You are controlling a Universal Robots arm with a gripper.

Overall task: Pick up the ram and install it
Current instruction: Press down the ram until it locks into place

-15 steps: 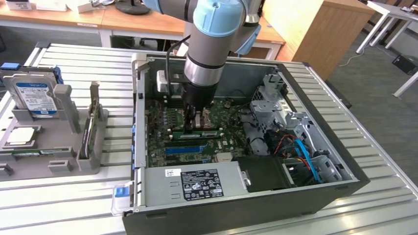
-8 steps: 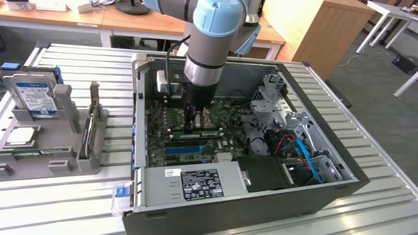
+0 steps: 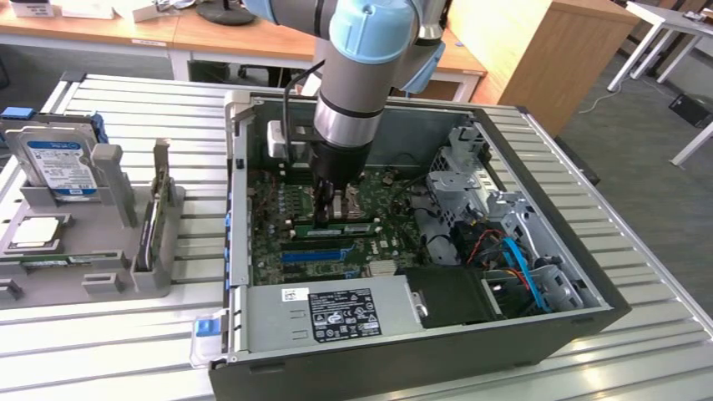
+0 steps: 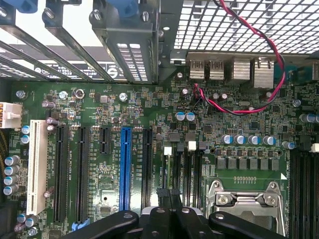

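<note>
The surface (image 3: 624, 251) is ribbed, matt pale metal. The computer case (image 3: 557, 322) looks like dark painted sheet metal; its motherboard (image 4: 249, 112) is glossy green board with shiny metal capacitor tops. The hand (image 4: 169, 211) is matt black. A grey plastic holder (image 3: 106, 213) looks smooth.

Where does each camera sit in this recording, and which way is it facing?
Exterior view: raised, off the arm, looking down at the open computer case on a slatted table; the arm's grey-blue wrist and the shut gripper reach down to the ram on the motherboard.
Wrist view: on the wrist, facing the motherboard with its blue slot; the gripper pokes into the frame, shut.
Shared: motherboard, blue slot, gripper.
</note>
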